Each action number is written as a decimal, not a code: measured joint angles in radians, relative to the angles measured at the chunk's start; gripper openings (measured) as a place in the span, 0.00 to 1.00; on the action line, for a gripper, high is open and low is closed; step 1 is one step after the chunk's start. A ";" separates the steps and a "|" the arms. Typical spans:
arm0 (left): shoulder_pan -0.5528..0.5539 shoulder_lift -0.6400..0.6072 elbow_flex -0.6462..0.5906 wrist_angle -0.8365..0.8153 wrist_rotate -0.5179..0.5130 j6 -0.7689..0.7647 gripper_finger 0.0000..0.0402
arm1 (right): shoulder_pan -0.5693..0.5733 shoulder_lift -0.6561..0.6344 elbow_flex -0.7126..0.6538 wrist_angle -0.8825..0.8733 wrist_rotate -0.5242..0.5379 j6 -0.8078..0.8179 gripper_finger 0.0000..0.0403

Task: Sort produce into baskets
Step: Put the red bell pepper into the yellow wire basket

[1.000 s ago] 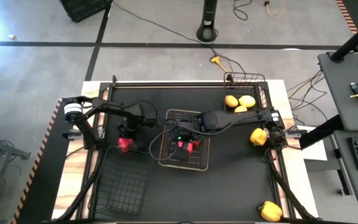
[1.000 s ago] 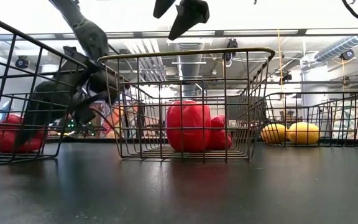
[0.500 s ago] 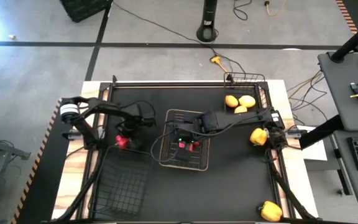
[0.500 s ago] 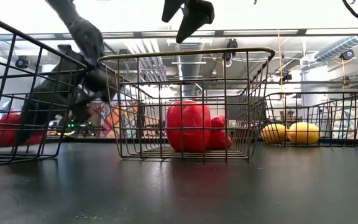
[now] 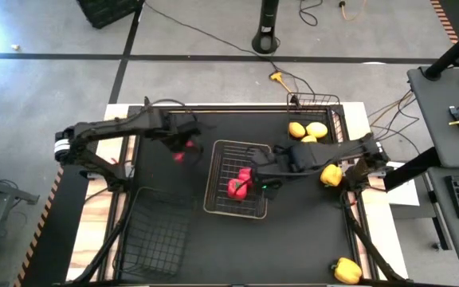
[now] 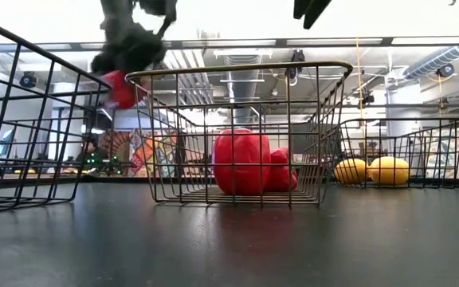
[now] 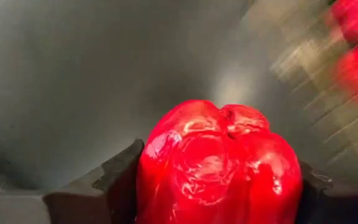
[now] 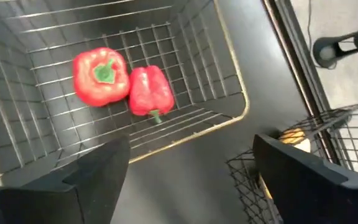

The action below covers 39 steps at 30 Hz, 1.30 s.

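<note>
Red and glossy, a pepper (image 7: 219, 165) is being pinched in the left hand (image 5: 183, 148), held up off the black tabletop (image 5: 293, 239) just beside the pale wire basket (image 5: 217, 203) in the middle. Two more red peppers (image 8: 124, 79) are already lying in that basket. To do this step well, the left arm should probably be carrying the pepper fully over the near rim before lowering, then be letting go low so it is not bouncing out or knocking the two inside. The right hand (image 8: 188, 177) is hanging spread and empty over the basket's far corner, and may be crowding the drop. In the low view both hands are cut off at the top edge. The left wrist view is blurring everything behind the pepper, so the rim's closeness is hard to judge.
</note>
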 joint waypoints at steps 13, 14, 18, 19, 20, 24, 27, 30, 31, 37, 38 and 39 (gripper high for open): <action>-0.158 0.097 0.134 0.651 -0.019 -0.041 0.62 | 0.021 -0.187 -0.254 0.004 0.013 0.152 0.79; -0.169 0.119 0.153 0.652 -0.026 -0.035 0.62 | 0.025 -0.195 -0.280 0.004 -0.007 0.162 0.79; -0.211 0.211 0.220 0.606 -0.040 -0.031 0.62 | 0.032 -0.206 -0.366 0.010 -0.054 0.207 0.80; -0.218 0.236 0.234 0.578 -0.040 -0.031 0.62 | 0.033 -0.206 -0.382 0.011 -0.056 0.224 0.81; -0.223 0.262 0.243 0.548 -0.040 -0.031 0.62 | 0.037 -0.206 -0.398 0.013 -0.058 0.231 0.81; -0.237 0.350 0.254 0.500 -0.040 -0.035 0.62 | 0.054 -0.201 -0.441 0.017 -0.097 0.234 0.80; -0.238 0.400 0.250 0.483 -0.040 -0.087 0.62 | 0.056 -0.195 -0.446 0.022 -0.101 0.233 0.78; -0.235 0.435 0.249 0.463 -0.042 -0.149 0.63 | 0.054 -0.191 -0.446 0.058 -0.117 0.233 0.77; -0.234 0.442 0.249 0.463 -0.044 -0.153 0.64 | 0.054 -0.191 -0.446 0.068 -0.134 0.229 0.77; -0.234 0.457 0.249 0.443 -0.085 -0.148 0.76 | 0.045 -0.191 -0.446 0.084 -0.126 0.303 0.78; -0.234 0.456 0.249 0.437 -0.085 -0.132 0.78 | 0.037 -0.191 -0.448 0.082 -0.124 0.331 0.79; -0.234 0.452 0.249 0.432 -0.085 -0.118 0.80 | 0.028 -0.191 -0.449 0.070 -0.126 0.373 0.80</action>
